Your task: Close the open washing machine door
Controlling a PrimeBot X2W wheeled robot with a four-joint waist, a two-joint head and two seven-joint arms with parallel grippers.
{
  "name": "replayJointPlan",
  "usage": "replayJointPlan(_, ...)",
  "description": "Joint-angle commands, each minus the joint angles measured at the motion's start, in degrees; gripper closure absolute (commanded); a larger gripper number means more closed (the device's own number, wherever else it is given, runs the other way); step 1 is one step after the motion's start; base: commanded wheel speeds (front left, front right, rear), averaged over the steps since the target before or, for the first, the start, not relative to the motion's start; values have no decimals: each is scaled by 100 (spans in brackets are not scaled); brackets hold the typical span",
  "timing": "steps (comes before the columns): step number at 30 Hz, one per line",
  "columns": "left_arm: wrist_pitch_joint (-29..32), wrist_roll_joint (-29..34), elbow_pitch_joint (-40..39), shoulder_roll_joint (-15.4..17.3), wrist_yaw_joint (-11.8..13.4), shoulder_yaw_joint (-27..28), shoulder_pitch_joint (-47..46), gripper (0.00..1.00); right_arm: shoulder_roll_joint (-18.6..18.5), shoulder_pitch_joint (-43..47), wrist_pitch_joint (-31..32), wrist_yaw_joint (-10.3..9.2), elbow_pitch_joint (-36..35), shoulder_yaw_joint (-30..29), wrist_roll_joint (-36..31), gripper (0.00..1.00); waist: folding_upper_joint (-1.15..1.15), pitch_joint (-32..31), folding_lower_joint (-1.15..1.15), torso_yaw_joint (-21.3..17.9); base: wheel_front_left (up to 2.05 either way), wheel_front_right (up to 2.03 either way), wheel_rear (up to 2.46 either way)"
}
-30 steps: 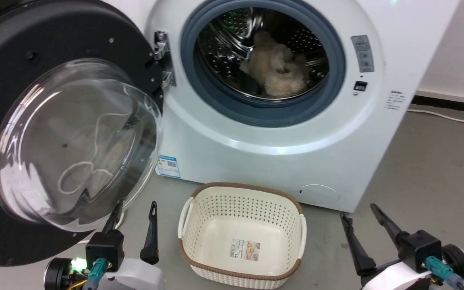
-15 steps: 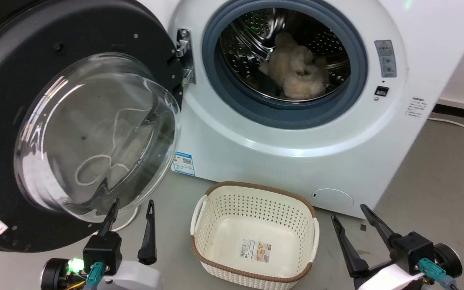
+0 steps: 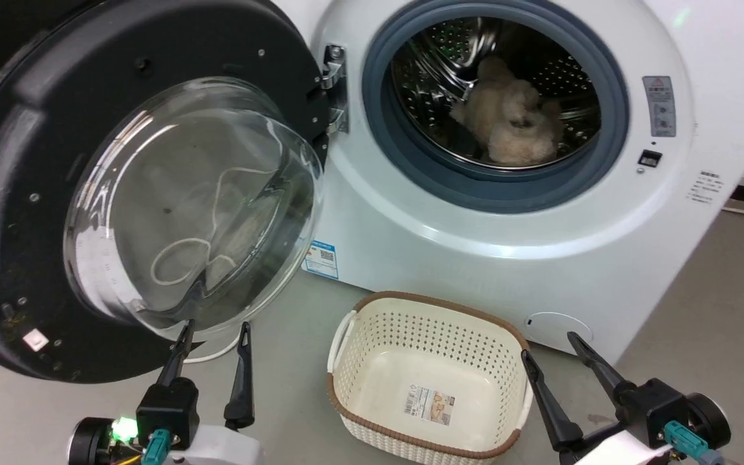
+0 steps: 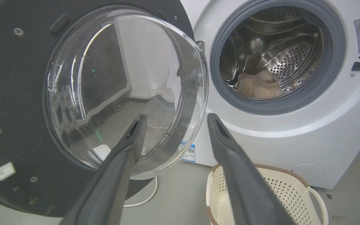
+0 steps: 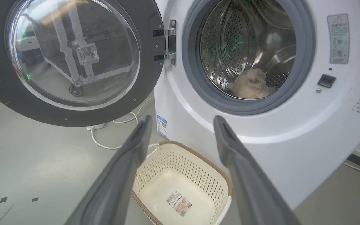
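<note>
The washing machine door stands wide open, just in front of the left gripper, whose fingers are apart. The right gripper, fingers apart too, is past the laundry basket. The left arm is nearer. I think the door must swing right to the washer. The basket sits low beside that path.

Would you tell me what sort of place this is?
Likely a laundry area: a white front-loading washing machine, its round black-rimmed glass door open, and a cream perforated plastic basket on the floor.
</note>
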Motion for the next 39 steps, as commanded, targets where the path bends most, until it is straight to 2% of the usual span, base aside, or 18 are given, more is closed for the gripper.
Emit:
replayJointPlan(1, -74, -19, -32, 30, 47, -25, 72, 0, -42, 70, -72, 3, 33, 44, 38, 0, 0, 0, 0, 54, 0, 0, 0)
replayJointPlan(22, -326, -83, -15, 121, 134, -133, 113, 0, -104, 151, -324, 3, 191, 319, 152, 0, 0, -29, 0, 540, 0, 0, 0)
replayJointPlan(23, -338, -133, 24, 112, 113, -132, 122, 69, -106, 162, -336, 3, 197, 326, 159, 0, 0, -35, 0, 559, 0, 0, 0)
replayJointPlan(24, -350, -160, 45, 109, 96, -129, 121, 100, -107, 175, -348, 3, 203, 330, 165, 0, 0, -42, 0, 579, 0, 0, 0)
replayJointPlan(27, -422, -349, -74, 85, 9, 7, 6, 100, -108, 277, -420, 4, 232, 318, 180, 0, 0, -72, 0, 701, 0, 0, 0)
replayJointPlan(31, -470, -600, -336, 125, -78, 377, -224, 100, -157, 243, -468, 4, 206, 370, 168, 0, 0, 81, 0, 631, 0, 0, 0)
replayJointPlan(37, -542, -1242, -625, 354, -248, 1373, -826, 100, -349, 76, -540, 4, 199, 471, 213, 0, 0, 447, 0, 408, 0, 0, 0)
replayJointPlan(38, -542, -1242, -625, 354, -248, 1373, -826, 100, -349, 76, -540, 4, 199, 471, 213, 0, 0, 447, 0, 408, 0, 0, 0)
replayJointPlan(39, -565, -1603, -580, 484, -291, 1812, -1091, 100, -410, 8, -563, 4, 200, 500, 241, 0, 0, 575, 0, 310, 0, 0, 0)
